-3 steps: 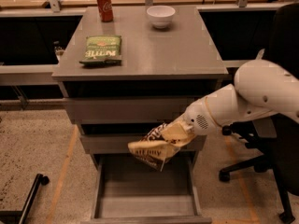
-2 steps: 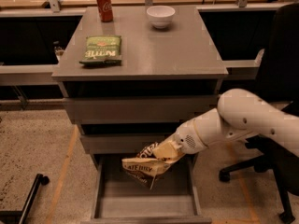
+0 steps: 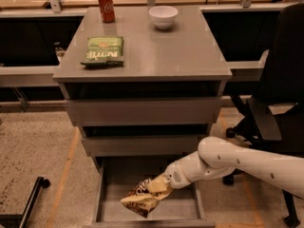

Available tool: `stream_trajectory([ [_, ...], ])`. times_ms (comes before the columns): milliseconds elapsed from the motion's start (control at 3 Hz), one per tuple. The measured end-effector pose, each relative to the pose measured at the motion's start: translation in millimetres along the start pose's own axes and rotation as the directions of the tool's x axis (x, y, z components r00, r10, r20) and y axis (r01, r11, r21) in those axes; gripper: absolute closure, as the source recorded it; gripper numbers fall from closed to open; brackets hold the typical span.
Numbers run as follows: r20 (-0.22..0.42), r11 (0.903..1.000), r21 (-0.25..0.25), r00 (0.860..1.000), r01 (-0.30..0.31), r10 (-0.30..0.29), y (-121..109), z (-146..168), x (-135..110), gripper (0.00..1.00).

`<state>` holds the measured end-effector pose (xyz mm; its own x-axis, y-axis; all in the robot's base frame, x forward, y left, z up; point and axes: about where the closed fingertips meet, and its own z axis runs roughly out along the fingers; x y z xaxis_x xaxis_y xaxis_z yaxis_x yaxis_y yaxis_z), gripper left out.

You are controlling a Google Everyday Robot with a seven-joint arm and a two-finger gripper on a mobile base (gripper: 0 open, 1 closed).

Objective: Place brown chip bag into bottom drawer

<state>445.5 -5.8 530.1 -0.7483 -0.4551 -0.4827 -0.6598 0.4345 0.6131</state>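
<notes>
The bottom drawer is standing pulled out toward the near side, ready to take the brown chip bag, which is hanging low over its floor. The gripper is reaching in from the right, fingers pinching the bag's upper edge. Nothing is blocking the drop: the green chip bag, bowl and can are sitting far above, on the cabinet top.

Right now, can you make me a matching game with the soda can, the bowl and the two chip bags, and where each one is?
Things:
1. red soda can
2. white bowl
3. green chip bag
4. brown chip bag

Places:
A. held by the gripper over the open bottom drawer
B. lying flat on the left of the cabinet top
C. standing at the back left of the cabinet top
D. at the back middle of the cabinet top

Pairs: 1-C, 2-D, 3-B, 4-A
</notes>
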Motion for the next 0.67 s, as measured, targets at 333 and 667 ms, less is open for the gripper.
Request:
stream_trajectory([
  [333, 0.000, 0.9904, -0.022, 0.991, -0.137, 0.137, -57.4, 53.8, 33.0, 1.00],
  [667, -0.013, 0.9849, -0.045, 0.986, -0.167, 0.167, -60.9, 70.2, 48.4, 1.00],
])
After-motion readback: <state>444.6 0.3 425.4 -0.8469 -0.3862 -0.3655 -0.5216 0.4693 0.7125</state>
